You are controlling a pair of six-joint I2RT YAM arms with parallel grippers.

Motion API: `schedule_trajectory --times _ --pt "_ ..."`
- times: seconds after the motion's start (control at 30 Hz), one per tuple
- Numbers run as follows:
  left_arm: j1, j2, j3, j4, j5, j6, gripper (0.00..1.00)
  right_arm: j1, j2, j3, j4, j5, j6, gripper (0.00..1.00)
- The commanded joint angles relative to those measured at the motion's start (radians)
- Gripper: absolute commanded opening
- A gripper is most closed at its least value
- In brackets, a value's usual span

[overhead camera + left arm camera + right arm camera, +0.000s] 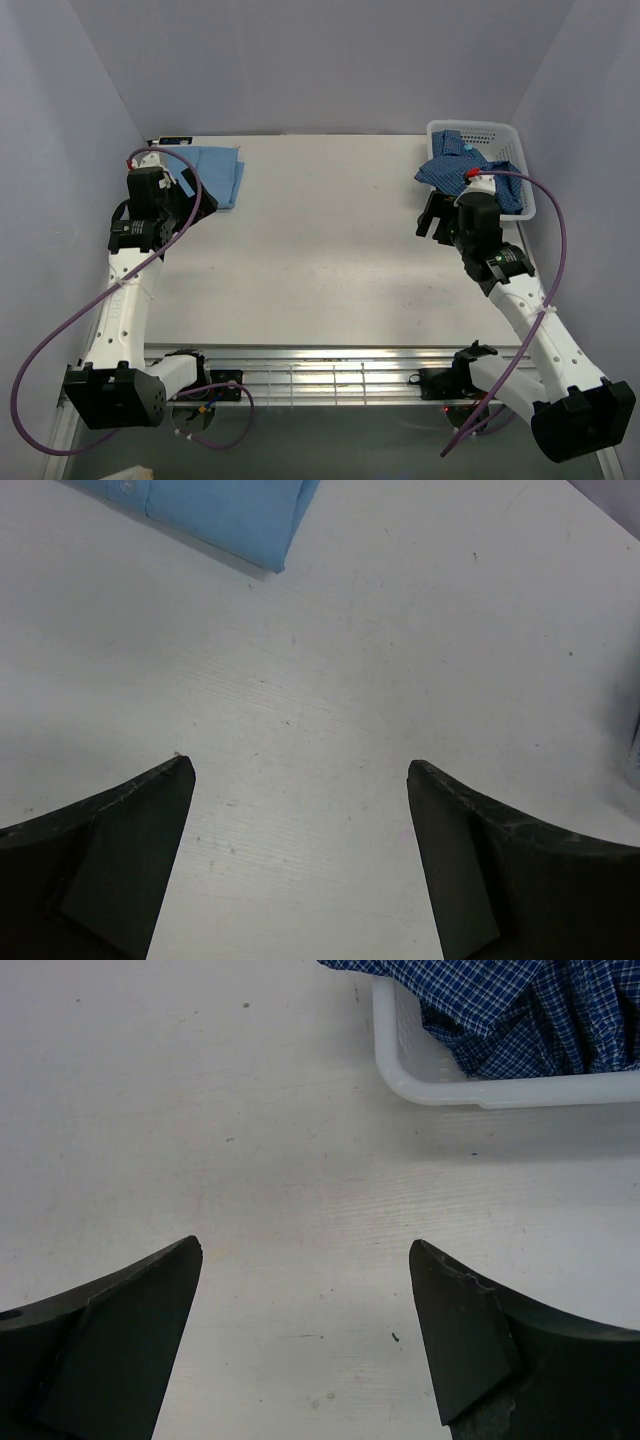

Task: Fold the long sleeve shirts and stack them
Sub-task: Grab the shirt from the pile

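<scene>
The plain light blue shirt [215, 175] lies folded flat at the table's far left corner; its corner also shows in the left wrist view [230, 510]. The dark blue checked shirt [452, 165] lies crumpled in the white mesh basket [512, 140] and hangs over its left rim; it also shows in the right wrist view [520, 1000]. My left gripper [183, 200] [300, 770] is open and empty over bare table, just near of the light blue shirt. My right gripper [432, 215] [305, 1250] is open and empty over bare table, just in front of the basket [440, 1085].
The basket stands at the table's far right corner against the right wall. Walls close in the left, right and far sides. A metal rail [320, 380] runs along the near edge between the arm bases. Purple cables loop from both arms.
</scene>
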Motion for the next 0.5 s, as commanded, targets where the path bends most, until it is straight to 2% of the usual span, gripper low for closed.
schedule_trajectory --times 0.0,0.1,0.17,0.2,0.37,0.47 --pt "0.0 -0.002 0.013 0.019 0.017 0.039 0.98 -0.002 0.009 0.045 0.004 0.041 -0.03 0.9" --pt "-0.003 -0.005 0.012 0.023 0.027 0.027 0.98 -0.004 0.036 0.07 0.016 0.055 -0.073 0.9" --pt "-0.003 0.001 0.012 0.026 0.035 0.028 0.98 -0.026 0.1 0.135 0.005 0.087 -0.099 0.9" --pt "-0.001 0.01 0.012 0.026 0.033 0.028 0.98 -0.049 0.161 0.166 -0.019 0.051 -0.102 0.9" --pt "-0.003 0.039 0.022 0.019 0.02 -0.01 0.98 -0.328 0.335 0.372 -0.055 -0.204 -0.033 0.9" --pt "-0.003 0.065 0.03 0.023 0.009 -0.036 0.98 -0.42 0.447 0.47 -0.062 -0.232 -0.079 0.9"
